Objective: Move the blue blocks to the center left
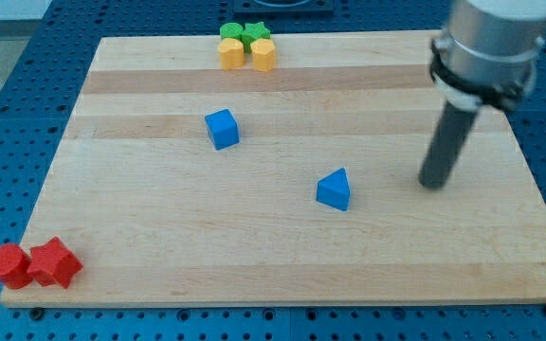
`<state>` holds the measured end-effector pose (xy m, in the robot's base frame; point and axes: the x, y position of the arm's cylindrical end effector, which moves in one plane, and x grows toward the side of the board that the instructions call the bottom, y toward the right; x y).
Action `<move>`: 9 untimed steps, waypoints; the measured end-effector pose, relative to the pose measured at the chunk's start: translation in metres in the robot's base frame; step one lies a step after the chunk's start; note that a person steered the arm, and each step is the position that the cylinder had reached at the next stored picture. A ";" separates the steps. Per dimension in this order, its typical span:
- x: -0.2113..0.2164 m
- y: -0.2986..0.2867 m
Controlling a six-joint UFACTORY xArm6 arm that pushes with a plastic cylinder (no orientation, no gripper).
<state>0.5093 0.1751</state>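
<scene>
Nearest the view's bottom, at the left corner of the wooden board (282,275), sit a red cylinder (8,264) and a red star block (55,263), touching, well apart from everything else; they're no part of the job.

Mid-board: the blue triangular block (334,189) lies a bit right of centre, w/ the rod's tip (432,183) to its right, near but not touching. That side makes sense, since a push toward the view's left would drive the block the way the task wants. No gripper on this rig, so nothing is held or clamped; the rod just stands upright, tip on the board.

Further up, the blue cube (222,129) sits left of centre, apart from the triangle. It's closer to the center-left goal, though probably not there yet. Both blue blocks likely need moving left.

At the view's top edge, a tight cluster: green block (230,31), green star (255,32), two yellow blocks (231,53) (263,55), all touching, clear of any leftward push path.
</scene>
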 end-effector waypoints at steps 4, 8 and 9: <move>-0.078 -0.255; -0.033 -0.155; -0.061 -0.216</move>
<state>0.4486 -0.0410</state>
